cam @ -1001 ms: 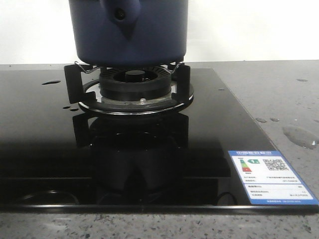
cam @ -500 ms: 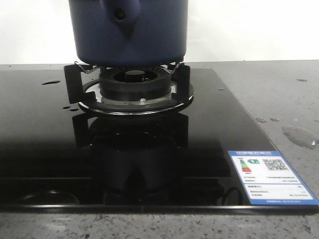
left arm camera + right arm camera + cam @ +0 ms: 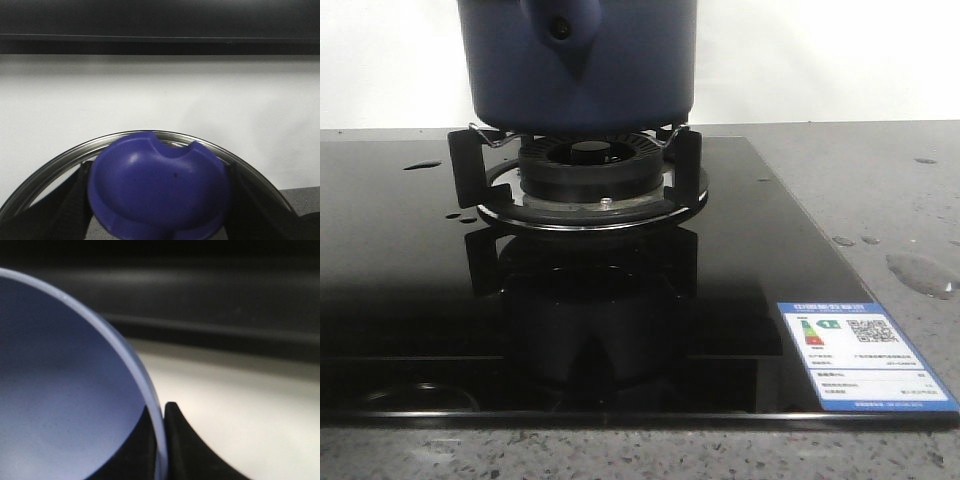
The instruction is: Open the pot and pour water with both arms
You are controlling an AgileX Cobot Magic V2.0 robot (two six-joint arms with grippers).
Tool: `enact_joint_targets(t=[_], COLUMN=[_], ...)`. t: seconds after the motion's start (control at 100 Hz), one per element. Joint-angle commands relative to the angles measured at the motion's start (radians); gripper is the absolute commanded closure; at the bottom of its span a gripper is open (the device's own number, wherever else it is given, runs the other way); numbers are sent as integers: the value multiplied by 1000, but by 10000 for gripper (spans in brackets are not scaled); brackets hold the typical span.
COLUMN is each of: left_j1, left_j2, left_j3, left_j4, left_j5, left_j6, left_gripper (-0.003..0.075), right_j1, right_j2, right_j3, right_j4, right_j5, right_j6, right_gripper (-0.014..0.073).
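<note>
The dark navy pot stands on the gas burner, its stubby lug with a small hole facing the camera; its top is cut off by the frame. Neither gripper shows in the front view. In the left wrist view, my left gripper is shut on the blue knob of a lid with a steel rim, held up in front of a white wall. In the right wrist view, my right gripper is shut on the rim of a lighter blue bowl.
The burner sits on a black glass cooktop with an energy label at its front right corner. Water drops lie on the grey counter to the right and on the glass at the left.
</note>
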Motion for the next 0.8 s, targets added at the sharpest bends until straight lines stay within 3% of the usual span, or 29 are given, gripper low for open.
enact_joint_targets(t=[0.0,0.27,0.52,0.67,0.79], left_j1=[3,3,3,3,-18], left_j2=[-27,-27,-27,-27,-27], left_j3=[-41,-41,-41,-41,-41], left_j4=[-16,-16,-16,-16,-16], left_j5=[-113,-113,-113,-113,-111], left_j6=[-2,-2,-2,-2,-2], left_gripper=[416,416,416,416,415], right_j1=[4,4,4,4,4], right_j2=[-55,-55,-55,-63,-98], right_j3=[-28,-28,-30,-30,-42], right_j4=[-57,-119,-121,-121,-94], right_j5=[-150,-260,-247,-162,26], right_j6=[-4,-4,-4,-4,-4], right_gripper=[651,650,650,650,650])
